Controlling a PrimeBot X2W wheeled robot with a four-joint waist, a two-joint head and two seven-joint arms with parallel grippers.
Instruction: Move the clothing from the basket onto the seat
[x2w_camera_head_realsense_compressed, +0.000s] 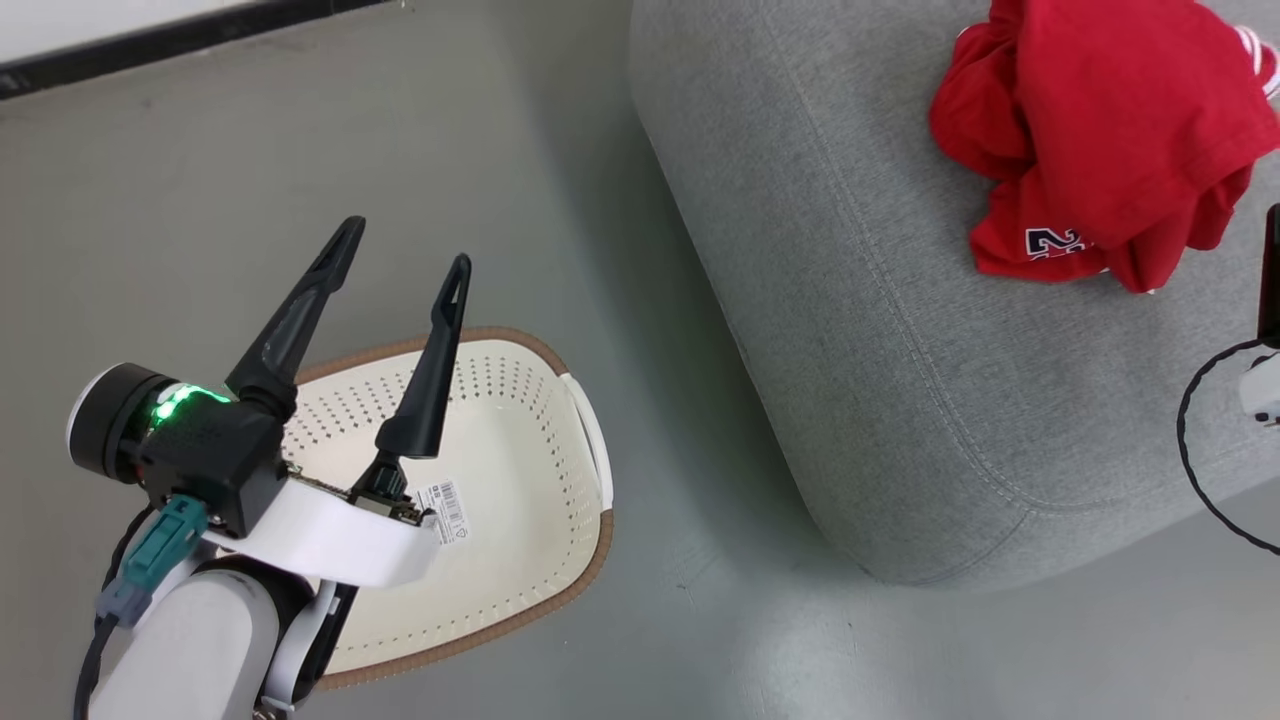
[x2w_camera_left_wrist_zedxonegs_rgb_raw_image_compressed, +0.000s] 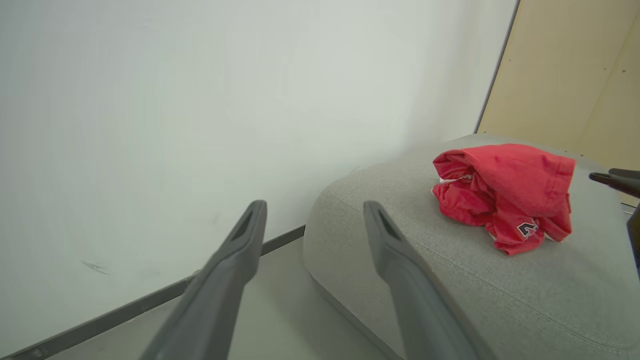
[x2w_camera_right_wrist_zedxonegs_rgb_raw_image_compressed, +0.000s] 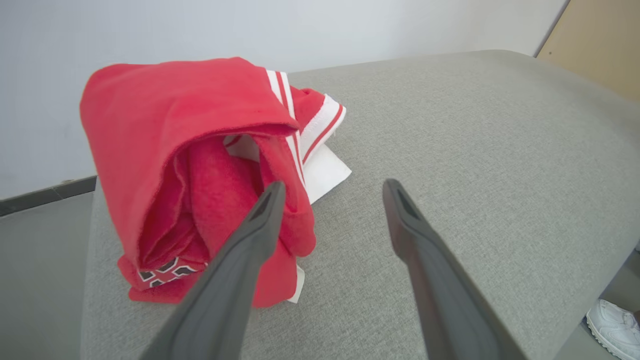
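Left claw (x2w_camera_head_realsense_compressed: 405, 245): spread, holding nothing, above seemingly empty basket (x2w_camera_head_realsense_compressed: 590, 540).
Right claw (x2w_camera_right_wrist_zedxonegs_rgb_raw_image_compressed: 334, 186): spread, beside clothes (x2w_camera_right_wrist_zedxonegs_rgb_raw_image_compressed: 165, 115) on seat (x2w_camera_right_wrist_zedxonegs_rgb_raw_image_compressed: 475, 150).
Advice: withdraw straight; avoid snagging fabric.

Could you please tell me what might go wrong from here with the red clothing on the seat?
The right gripper is open close beside the clothing, and one finger overlaps the fabric in the right wrist view, so pulling away could snag and drag it. The clothing also seems to lie near a rounded edge of the seat and might slip off.
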